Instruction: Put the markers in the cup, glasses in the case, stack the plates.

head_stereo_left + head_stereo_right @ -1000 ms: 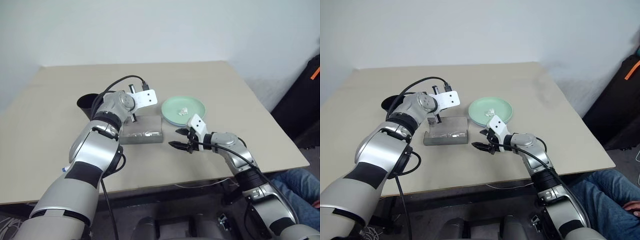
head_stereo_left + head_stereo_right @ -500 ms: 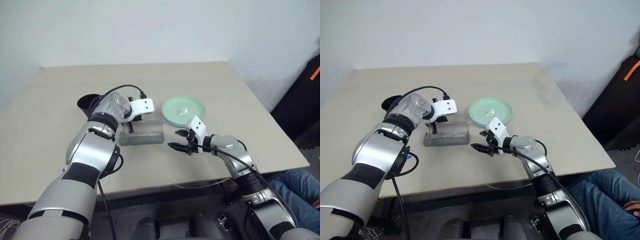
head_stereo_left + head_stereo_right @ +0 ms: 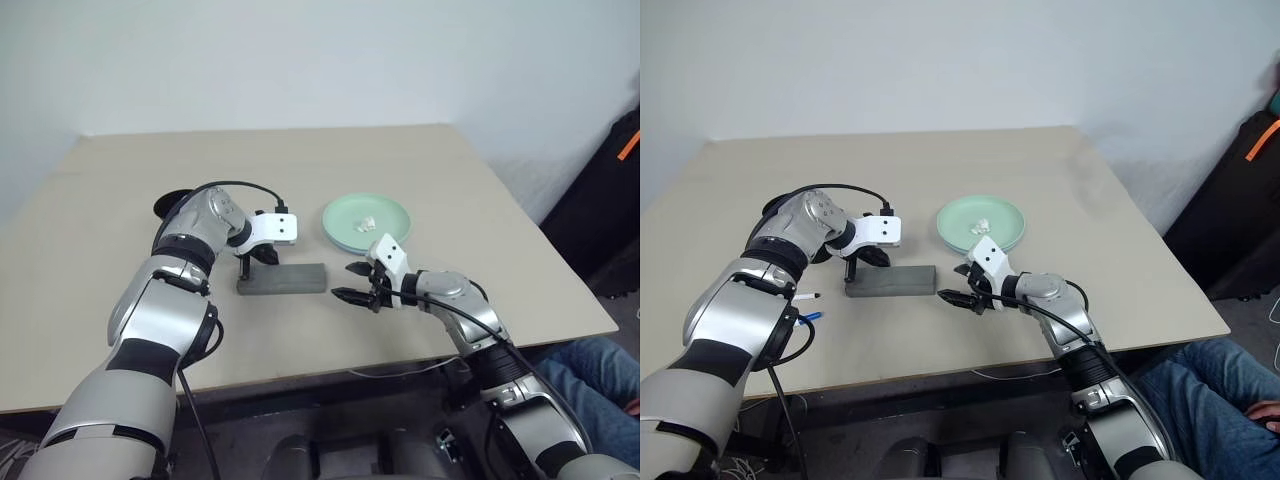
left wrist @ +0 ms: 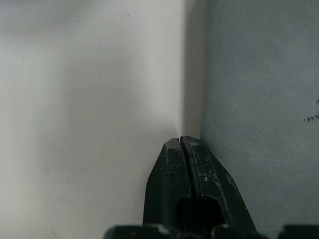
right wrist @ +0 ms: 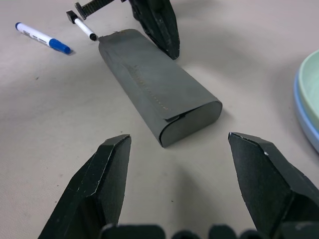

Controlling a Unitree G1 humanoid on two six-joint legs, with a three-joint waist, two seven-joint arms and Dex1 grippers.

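Observation:
The grey case [image 3: 283, 279] lies shut and flat on the table; the glasses are hidden. My left gripper [image 3: 244, 274] is shut and points down at the case's far left edge, its tips [image 4: 181, 140] close to the case [image 4: 264, 99]. My right gripper [image 3: 347, 281] hovers open just right of the case [image 5: 154, 84], nothing between its fingers. Two markers lie left of the case, one black-capped [image 3: 805, 297], one blue-capped [image 3: 808, 317]. The black cup [image 3: 172, 207] stands behind my left arm. The mint green plate [image 3: 345, 213] rests on the light blue plate [image 3: 343, 245].
A small white crumpled scrap [image 3: 367, 221] lies in the green plate. The table's front edge [image 3: 330, 368] is near my right arm. A person's leg in jeans [image 3: 600, 365] shows beyond the table's right corner.
The case's raised grey lid has come down and the case now lies shut. My left gripper swung downward and drew back to the case's left end. The right arm kept still.

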